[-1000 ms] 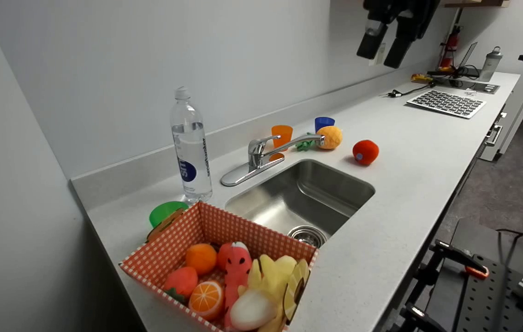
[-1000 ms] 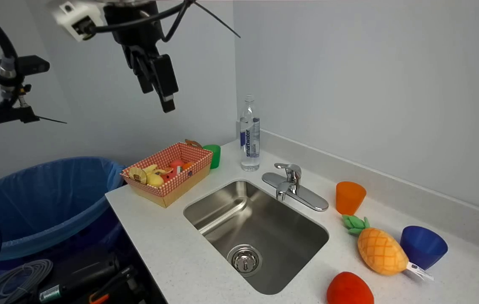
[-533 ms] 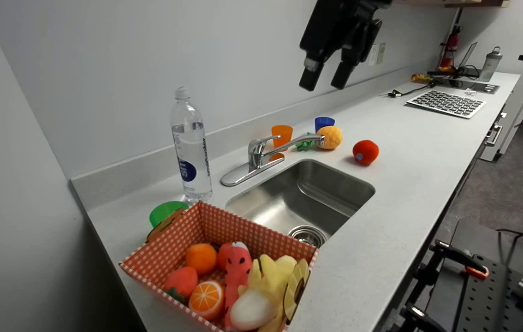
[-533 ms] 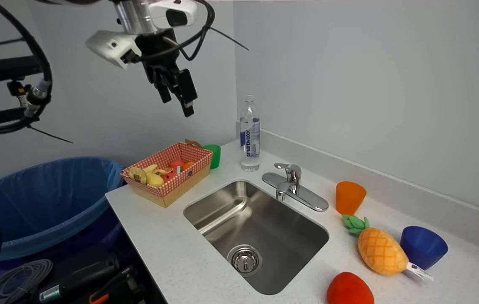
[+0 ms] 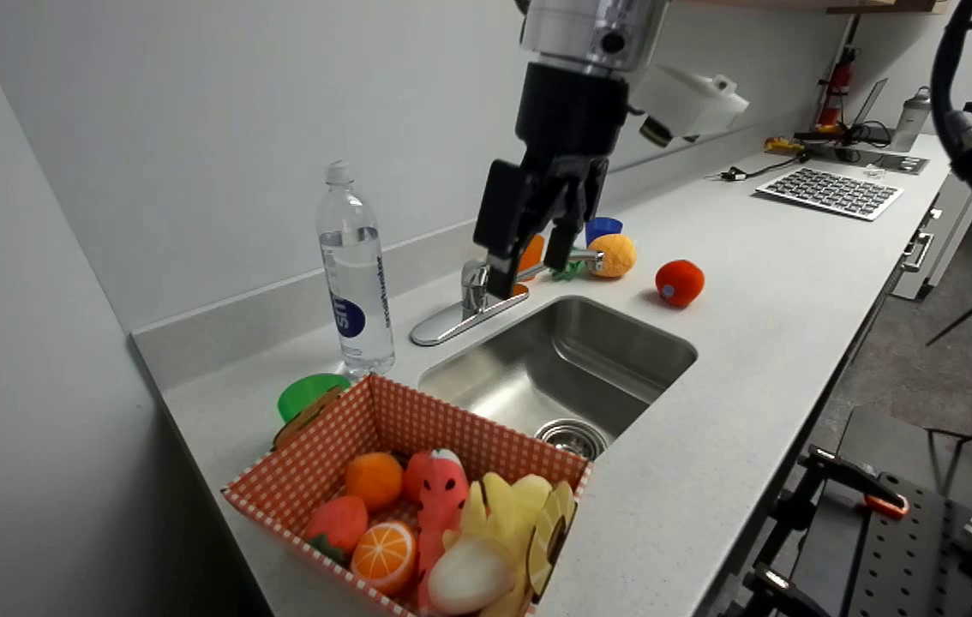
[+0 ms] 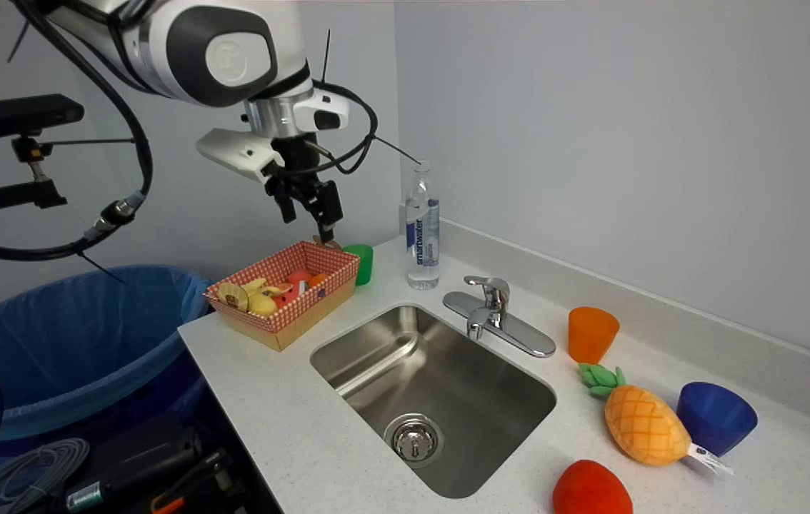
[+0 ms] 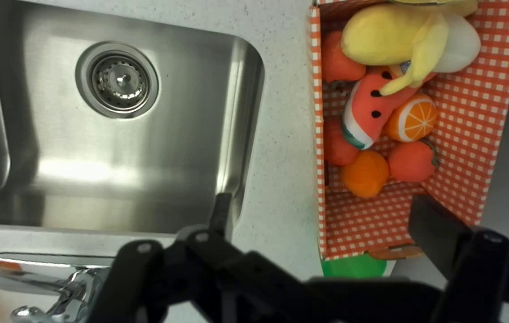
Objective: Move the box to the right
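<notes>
Since the earlier frame the gripper (image 5: 529,267) has come down in both exterior views and drawn toward the box's side of the sink (image 6: 441,421), bringing more of the arm (image 6: 233,57) into sight. Nothing on the counter (image 6: 283,410) appears to have shifted. The box (image 6: 316,312), holding toy fruit (image 7: 373,105), rests just beside the sink with a strip of counter between. Off the sink's faucet-side corner stands a bottle (image 6: 422,235), and farther out from that corner a green cup (image 6: 360,263), close by the box; whether those two touch cannot be told.

In the wrist view the fingers (image 7: 436,231) are spread wide with nothing held: one appears over the sink's edge, the other over the box's end. The gripper is released.

This looks like the approach, the move itself not yet begun. Next probably calls for lowering one finger inside a box wall and pinching it. That thin-looking wall may buckle, the green cup could be nudged, and if "right" leads toward the sink, the loaded box might tip over its edge.
</notes>
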### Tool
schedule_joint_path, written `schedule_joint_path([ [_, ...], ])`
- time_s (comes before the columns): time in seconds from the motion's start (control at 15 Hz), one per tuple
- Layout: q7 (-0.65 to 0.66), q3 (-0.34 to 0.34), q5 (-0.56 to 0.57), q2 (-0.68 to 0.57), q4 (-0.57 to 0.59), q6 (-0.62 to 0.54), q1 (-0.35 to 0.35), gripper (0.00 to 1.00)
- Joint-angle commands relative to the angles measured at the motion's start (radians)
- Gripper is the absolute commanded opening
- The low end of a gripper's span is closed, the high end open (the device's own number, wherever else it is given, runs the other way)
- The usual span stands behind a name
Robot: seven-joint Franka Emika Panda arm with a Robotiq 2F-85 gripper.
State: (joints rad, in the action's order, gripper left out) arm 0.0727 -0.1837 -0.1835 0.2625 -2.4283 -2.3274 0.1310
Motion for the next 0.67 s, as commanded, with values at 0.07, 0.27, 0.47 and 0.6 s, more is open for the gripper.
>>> schedule_joint_path([
  [0.07,-0.010,-0.015,0.044,-0.146,0.054,-0.035,0.030,1.00],
  [0.27,-0.002,-0.027,0.054,-0.207,0.064,-0.062,0.046,1.00],
  [0.47,0.013,-0.039,0.085,-0.258,0.070,-0.109,0.060,1.00],
  [0.6,0.028,-0.044,0.116,-0.291,0.072,-0.140,0.067,1.00],
])
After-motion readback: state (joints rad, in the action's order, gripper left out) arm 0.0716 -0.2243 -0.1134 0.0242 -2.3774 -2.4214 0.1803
